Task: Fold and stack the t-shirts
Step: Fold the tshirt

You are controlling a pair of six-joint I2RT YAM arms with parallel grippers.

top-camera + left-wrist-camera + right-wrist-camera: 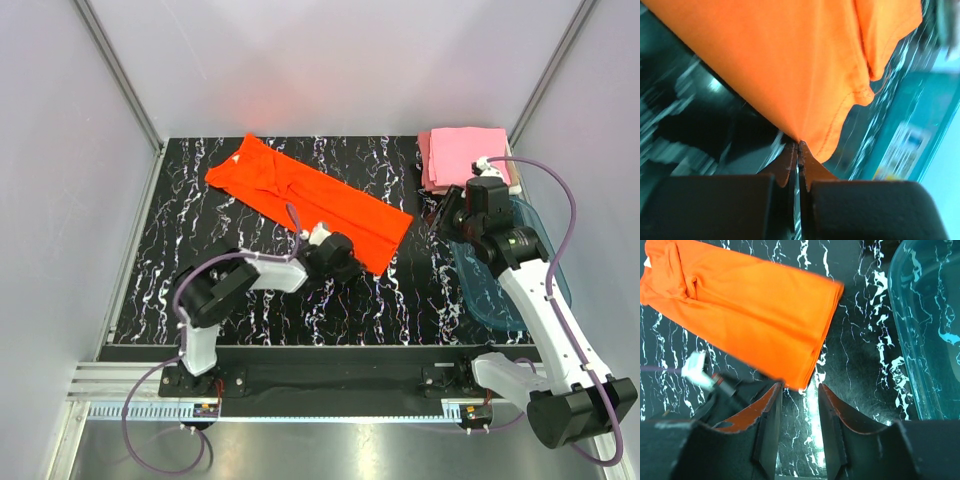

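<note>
Nearest to you, your left gripper [798,146] sits at the near corner of the orange-red t-shirt [310,200], at its hem end. Its jaws are pressed fully together with a fold of that corner's edge pinched between the tips, and the cloth rises to a small peak where they meet. So you have a hold on the shirt, but only a thin one.

The shirt lies on the table [200,230] as a long band running diagonally, hem end towards you and to your right, collar end farther off to your left. It looks narrowed lengthwise already, and the step in hand is most likely turning it on the table: near hem corner dragged towards the front left.

That move calls for only the one hem corner to be held. Your right gripper [800,387] hangs just off the hem end, on the side away from your left gripper. Its jaws are partly open and hold nothing, and the hem's corner lies in line with the gap between them. It doesn't need to come down and take that corner for this drag.

Beyond the hem end to your right sits the teal tub [920,315], apart from the shirt. Farthest off, past the hem end at the back right, the pink t-shirts [465,155] lie folded in a stack. That is where this one should finish.
</note>
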